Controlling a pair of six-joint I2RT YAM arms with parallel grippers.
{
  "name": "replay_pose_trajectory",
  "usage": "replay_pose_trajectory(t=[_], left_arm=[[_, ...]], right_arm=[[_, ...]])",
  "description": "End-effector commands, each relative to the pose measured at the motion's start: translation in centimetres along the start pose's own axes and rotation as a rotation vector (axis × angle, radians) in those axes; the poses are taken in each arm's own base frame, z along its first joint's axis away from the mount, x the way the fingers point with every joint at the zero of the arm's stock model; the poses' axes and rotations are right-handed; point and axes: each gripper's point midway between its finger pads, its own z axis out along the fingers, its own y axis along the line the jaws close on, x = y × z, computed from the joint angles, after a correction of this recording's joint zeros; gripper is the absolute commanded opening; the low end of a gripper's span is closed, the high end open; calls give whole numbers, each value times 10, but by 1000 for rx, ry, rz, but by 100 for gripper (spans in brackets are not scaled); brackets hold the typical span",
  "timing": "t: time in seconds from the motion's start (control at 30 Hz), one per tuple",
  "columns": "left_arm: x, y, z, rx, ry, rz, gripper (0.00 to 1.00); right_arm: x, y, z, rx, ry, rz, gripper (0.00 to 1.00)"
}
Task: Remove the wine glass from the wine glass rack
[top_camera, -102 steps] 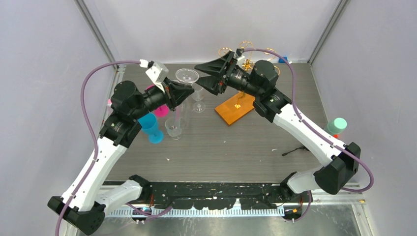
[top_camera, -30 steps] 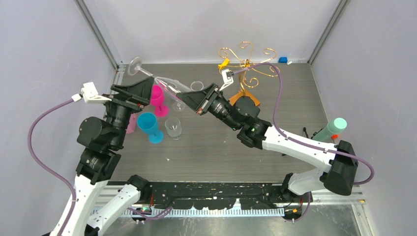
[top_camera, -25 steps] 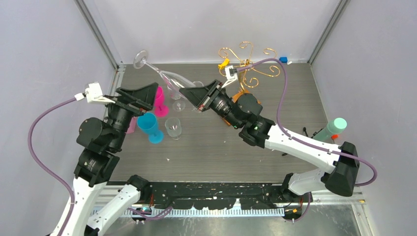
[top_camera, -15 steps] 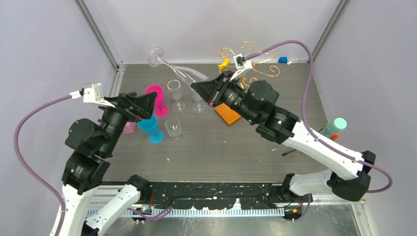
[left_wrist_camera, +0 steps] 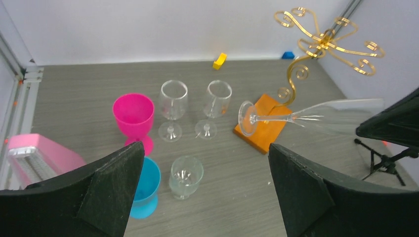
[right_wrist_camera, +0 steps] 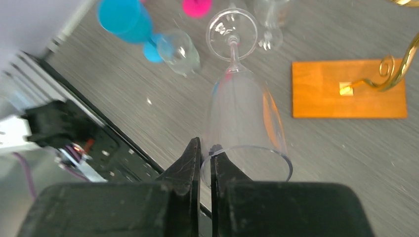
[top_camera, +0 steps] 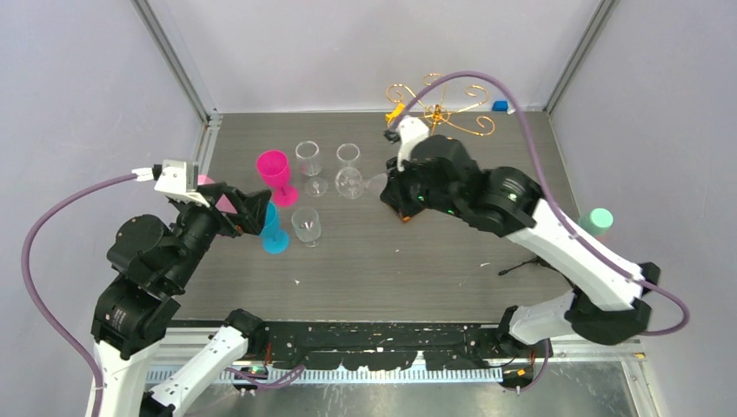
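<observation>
A clear wine glass lies tilted on its side in the air, its foot towards the upright glasses. My right gripper is shut on its rim, one finger inside the bowl and one outside. The glass hangs free of the wine glass rack, a gold wire tree on an orange base, and hovers just left of that base. In the top view only part of the glass shows past the right arm. My left gripper stands wide open and empty at the near left, above the blue goblet.
Two upright clear stem glasses, a pink goblet, a blue goblet and a short clear glass stand left of centre. A pink box sits far left, a mint cup and a black tripod right.
The right arm swung the glass from high at the back left down to the orange base. The left arm drew back towards the near left and its jaws widened.
</observation>
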Motion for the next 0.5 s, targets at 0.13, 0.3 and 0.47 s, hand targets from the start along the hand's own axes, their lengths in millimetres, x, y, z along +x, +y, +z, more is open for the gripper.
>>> replay_pose_trajectory(t=[0.13,0.3,0.47], left_arm=[[18,10,-1,-30,57,75,100],[26,11,1,-30,79,81,100],[31,16,-2,-45,92,102,100]], right_arm=[[67,-12,36,98,373,-151,0],[89,-5,56,84,507,-165,0],[100,-1,82,74,591,-164,0]])
